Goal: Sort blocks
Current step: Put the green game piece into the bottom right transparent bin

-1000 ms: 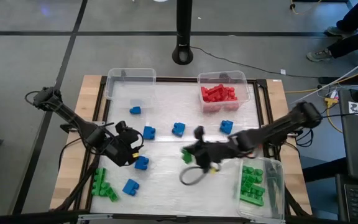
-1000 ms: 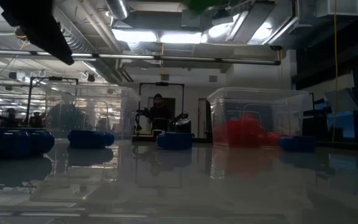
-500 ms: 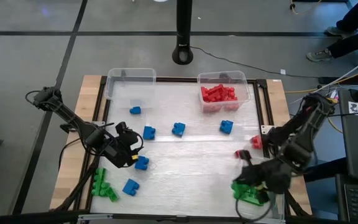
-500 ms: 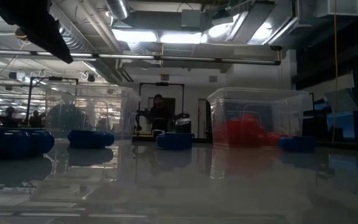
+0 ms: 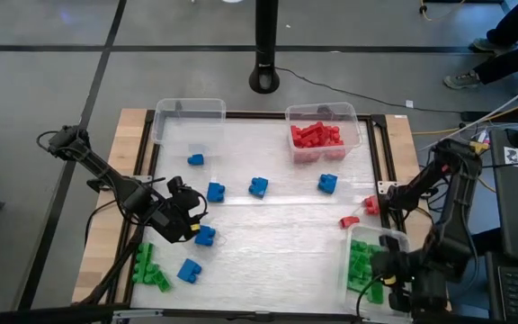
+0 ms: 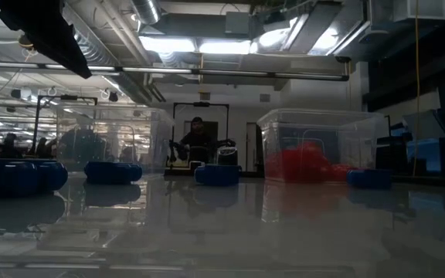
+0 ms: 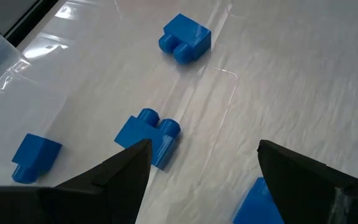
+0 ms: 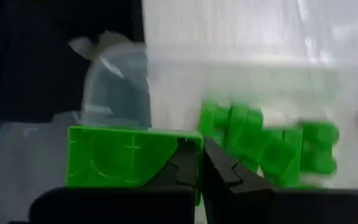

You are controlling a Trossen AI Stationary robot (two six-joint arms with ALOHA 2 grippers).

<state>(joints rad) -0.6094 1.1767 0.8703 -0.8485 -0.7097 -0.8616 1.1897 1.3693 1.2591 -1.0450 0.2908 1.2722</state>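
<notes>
My right gripper (image 8: 201,171) is clamped on a green block (image 8: 129,163) over the near-right bin (image 5: 401,241). Left gripper (image 7: 201,165) hangs open above blue blocks (image 7: 148,137), left-centre. They look light, rigid, slick; I'd pinch the flat sides.
</notes>
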